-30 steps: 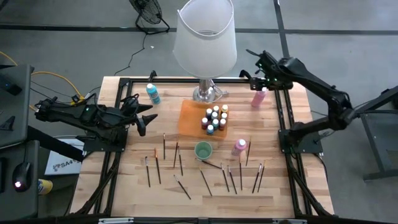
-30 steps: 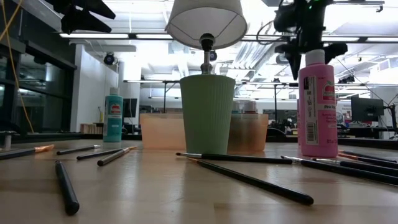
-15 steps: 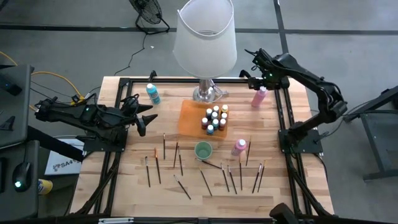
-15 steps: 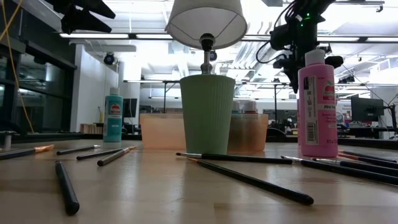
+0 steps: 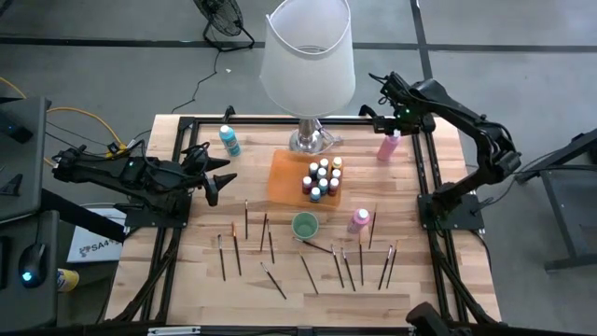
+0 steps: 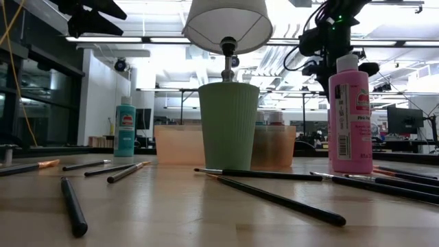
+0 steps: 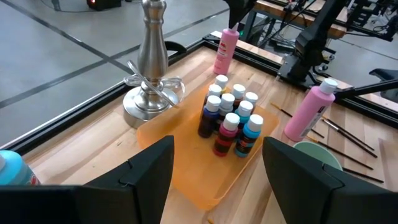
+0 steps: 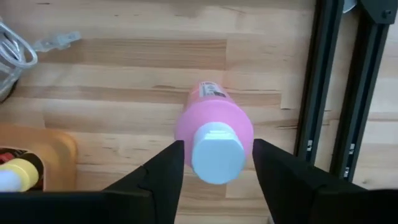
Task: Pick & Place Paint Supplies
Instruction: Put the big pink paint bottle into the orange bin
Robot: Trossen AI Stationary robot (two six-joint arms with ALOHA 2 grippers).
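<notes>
The right gripper point(image 8: 214, 180) is positioned over the pink bottle point(image 8: 214, 127), fingers parted either side of its cap, no contact visible; the left gripper point(image 5: 216, 175) is held open above the surface point(image 5: 187, 271).

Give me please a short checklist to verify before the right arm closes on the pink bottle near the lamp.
1. Right gripper above the pink bottle: ok.
2. Cap centred between the fingers: ok.
3. Fingers touching the cap: no.
4. Bottle upright on the table: ok.
5. Lamp base apart from the bottle: ok.
6. Left gripper waiting at the table's left side, away from the bottle: ok.
</notes>
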